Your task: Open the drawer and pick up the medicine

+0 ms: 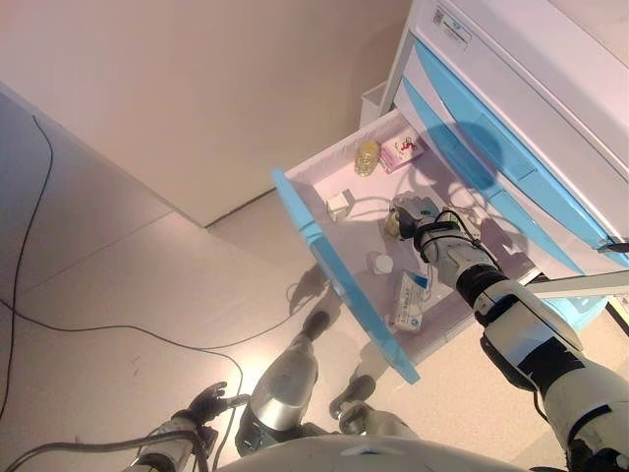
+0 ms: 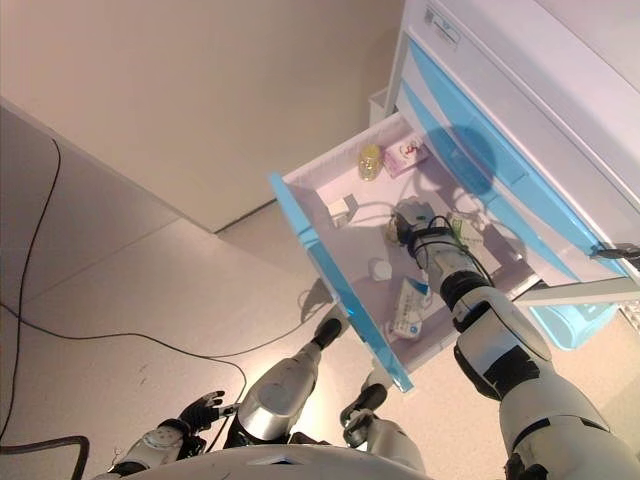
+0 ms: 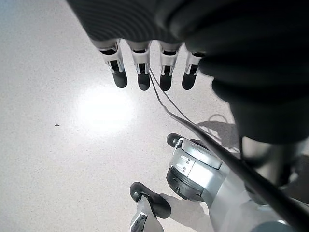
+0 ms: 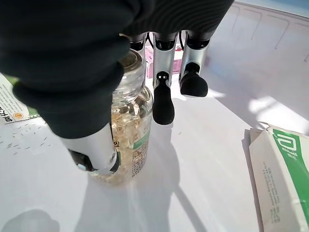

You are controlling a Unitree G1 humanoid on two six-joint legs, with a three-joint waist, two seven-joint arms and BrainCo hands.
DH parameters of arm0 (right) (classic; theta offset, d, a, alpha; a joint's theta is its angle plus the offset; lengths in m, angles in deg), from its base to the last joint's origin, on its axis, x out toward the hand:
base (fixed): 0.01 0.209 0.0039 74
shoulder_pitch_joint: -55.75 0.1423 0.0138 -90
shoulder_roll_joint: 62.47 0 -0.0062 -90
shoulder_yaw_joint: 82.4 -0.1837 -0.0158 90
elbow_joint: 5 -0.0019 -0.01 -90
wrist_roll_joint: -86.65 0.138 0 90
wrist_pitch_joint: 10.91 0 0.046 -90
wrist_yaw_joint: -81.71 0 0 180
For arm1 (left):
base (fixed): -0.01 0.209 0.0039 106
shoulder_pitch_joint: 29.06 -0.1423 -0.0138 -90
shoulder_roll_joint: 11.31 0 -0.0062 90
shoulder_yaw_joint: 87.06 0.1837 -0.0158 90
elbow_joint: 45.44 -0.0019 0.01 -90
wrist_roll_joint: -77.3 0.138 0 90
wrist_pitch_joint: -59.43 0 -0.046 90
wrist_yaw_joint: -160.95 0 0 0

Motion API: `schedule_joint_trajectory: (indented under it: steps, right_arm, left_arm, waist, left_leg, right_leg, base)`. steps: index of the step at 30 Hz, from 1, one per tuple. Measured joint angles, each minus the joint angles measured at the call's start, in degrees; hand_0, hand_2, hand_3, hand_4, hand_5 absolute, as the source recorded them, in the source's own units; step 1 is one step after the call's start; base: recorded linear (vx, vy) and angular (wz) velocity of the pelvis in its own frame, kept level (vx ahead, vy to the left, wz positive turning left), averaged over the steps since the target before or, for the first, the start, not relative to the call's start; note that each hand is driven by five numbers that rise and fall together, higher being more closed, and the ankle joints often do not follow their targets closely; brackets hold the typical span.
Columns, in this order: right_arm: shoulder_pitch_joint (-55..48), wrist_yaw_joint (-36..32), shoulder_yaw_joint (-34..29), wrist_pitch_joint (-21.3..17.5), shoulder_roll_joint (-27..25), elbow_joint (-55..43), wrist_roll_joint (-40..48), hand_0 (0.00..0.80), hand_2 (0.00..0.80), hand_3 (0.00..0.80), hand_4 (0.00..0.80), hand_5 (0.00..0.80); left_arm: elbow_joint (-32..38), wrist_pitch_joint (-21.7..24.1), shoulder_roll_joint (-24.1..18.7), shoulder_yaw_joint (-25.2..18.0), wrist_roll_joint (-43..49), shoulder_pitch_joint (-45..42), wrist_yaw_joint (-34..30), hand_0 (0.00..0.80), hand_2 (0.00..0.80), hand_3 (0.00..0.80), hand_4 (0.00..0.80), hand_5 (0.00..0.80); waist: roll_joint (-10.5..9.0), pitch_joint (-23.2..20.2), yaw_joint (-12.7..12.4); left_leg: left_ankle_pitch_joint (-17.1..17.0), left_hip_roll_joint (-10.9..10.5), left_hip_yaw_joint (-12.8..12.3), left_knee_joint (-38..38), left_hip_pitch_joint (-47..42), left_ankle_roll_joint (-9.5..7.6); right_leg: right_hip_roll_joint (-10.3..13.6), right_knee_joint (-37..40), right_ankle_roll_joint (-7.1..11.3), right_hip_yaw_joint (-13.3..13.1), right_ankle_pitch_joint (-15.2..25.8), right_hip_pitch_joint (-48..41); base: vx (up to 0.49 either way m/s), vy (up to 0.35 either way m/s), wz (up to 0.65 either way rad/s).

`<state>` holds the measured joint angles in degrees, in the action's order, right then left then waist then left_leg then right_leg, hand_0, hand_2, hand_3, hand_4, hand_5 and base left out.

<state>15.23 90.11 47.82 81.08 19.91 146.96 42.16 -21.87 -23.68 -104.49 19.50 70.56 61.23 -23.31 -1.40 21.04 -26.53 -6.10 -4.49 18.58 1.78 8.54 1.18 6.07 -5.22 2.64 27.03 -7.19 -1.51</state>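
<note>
The blue-fronted drawer (image 1: 334, 270) of the white cabinet (image 1: 531, 88) stands pulled out. My right hand (image 1: 418, 211) reaches down into it. A clear medicine bottle of yellow capsules (image 4: 130, 125) stands upright on the drawer floor between the thumb (image 4: 96, 150) and the fingers (image 4: 163, 104). The thumb lies against the bottle's front, and the fingers hang fairly straight beside and behind it. From the head, this bottle (image 1: 391, 224) peeks out just left of the hand. My left hand (image 2: 200, 410) hangs low over the floor, with its fingers (image 3: 143, 72) straight and holding nothing.
Also in the drawer are a second yellow bottle (image 1: 367, 157), a pink box (image 1: 401, 151), a small white box (image 1: 339, 205), a white-capped item (image 1: 381, 263) and a blue-and-white box (image 1: 410, 300). A green-and-white box (image 4: 285, 179) lies close to the right hand.
</note>
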Motion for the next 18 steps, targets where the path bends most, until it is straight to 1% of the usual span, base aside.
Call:
schedule_joint_trajectory:
  steps: [4,7,9,10,12,14,16,18]
  right_arm:
    - [0.0,-0.18,0.4,-1.54,-0.62,-1.03,-2.61,0.8,0.8,0.8,0.8,0.8]
    - [-0.04,-1.79,1.33,-2.66,-2.42,-5.94,-4.47,0.8,0.8,0.8,0.8,0.8]
    - [-0.12,-5.91,2.32,-3.01,-4.66,-13.81,-4.44,0.8,0.8,0.8,0.8,0.8]
    - [-0.22,-8.35,2.35,-3.2,-5.36,-17.39,-4.28,0.8,0.8,0.8,0.8,0.8]
    - [-0.58,-14.53,2.35,-2.88,-7.3,-26.41,-1.33,0.8,0.8,0.8,0.8,0.8]
    - [-1.27,-22.18,2.3,-1.34,-9.33,-35.8,4.52,0.8,0.8,0.8,0.8,0.8]
    - [-1.81,-30.12,2.19,-0.38,-11.28,-42.77,11.74,0.8,0.8,0.8,0.8,0.8]
    - [-2.05,-37.04,1.82,0.2,-13.54,-48.82,18.09,0.8,0.8,0.8,0.8,0.8]
  left_arm:
    - [0.04,-0.03,-0.08,-0.09,0.11,0.02,-0.02,0.0,0.0,0.0,0.0,0.0]
    - [0.4,-0.25,-0.48,-0.21,0.3,0.2,-0.03,0.0,0.0,0.0,0.0,0.0]
    - [0.47,-0.62,-1.38,-0.99,1.26,0.3,-0.01,0.0,0.0,0.0,0.0,0.0]
    - [0.48,-0.73,-2.14,-1.37,1.57,0.27,0.01,0.0,0.0,0.0,0.0,0.0]
    - [1.38,-1.75,-3.41,-3.51,2.42,0.17,0.02,0.0,0.0,0.0,0.0,0.0]
    - [1.73,-2.47,-4.69,-4.91,2.61,0.1,0.02,0.0,0.0,0.0,0.0,0.0]
    - [1.57,-3.48,-5.6,-5.86,3.53,0.22,-0.04,0.0,0.0,0.0,0.0,0.0]
    - [1.4,-4.45,-6.51,-6.84,3.94,0.19,-0.08,0.0,0.0,0.0,0.0,0.0]
  waist:
    - [-0.03,-0.02,0.01]
    - [-0.2,0.03,0.07]
    - [-1.11,0.41,0.53]
    - [-1.99,0.32,1.33]
    - [-3.94,0.55,2.27]
    - [-5.98,-0.04,3.32]
    - [-7.64,-1.12,4.7]
    - [-9.14,-2.19,6.15]
  left_leg:
    - [0.0,0.08,-0.22,0.0,-0.1,0.0]
    - [0.01,0.22,-0.66,-0.01,-0.42,0.0]
    - [0.06,0.47,-1.3,-0.04,-1.08,0.03]
    - [0.17,0.6,-1.38,-0.06,-1.26,0.15]
    - [0.23,0.75,-2.0,-0.1,-1.97,0.2]
    - [0.69,1.16,-3.39,-0.11,-2.56,0.21]
    - [1.18,1.33,-4.52,-0.11,-3.24,0.47]
    - [1.66,1.52,-5.75,-0.11,-3.99,0.38]
  right_leg:
    - [-0.04,0.03,0.0,-0.22,0.01,0.0]
    - [-0.17,0.01,0.0,-0.77,0.03,-0.03]
    - [-0.56,0.09,-0.05,-1.51,0.1,-0.39]
    - [-0.62,0.2,-0.05,-1.78,0.09,-0.51]
    - [-0.75,0.34,-0.05,-4.26,0.09,-0.91]
    - [-0.84,0.18,-0.07,-6.13,0.11,-0.9]
    - [-0.83,0.03,-0.19,-7.21,0.21,-1.03]
    - [-0.88,0.0,-0.18,-8.62,0.52,-1.19]
  base:
    - [-0.013,-0.03,-0.03]
    - [-0.01,-0.058,-0.1]
    - [-0.008,-0.058,-0.15]
    - [-0.01,-0.054,-0.07]
    - [-0.004,-0.042,-0.15]
    - [0.013,-0.032,-0.3]
    - [0.007,-0.017,-0.31]
    - [0.019,0.011,-0.35]
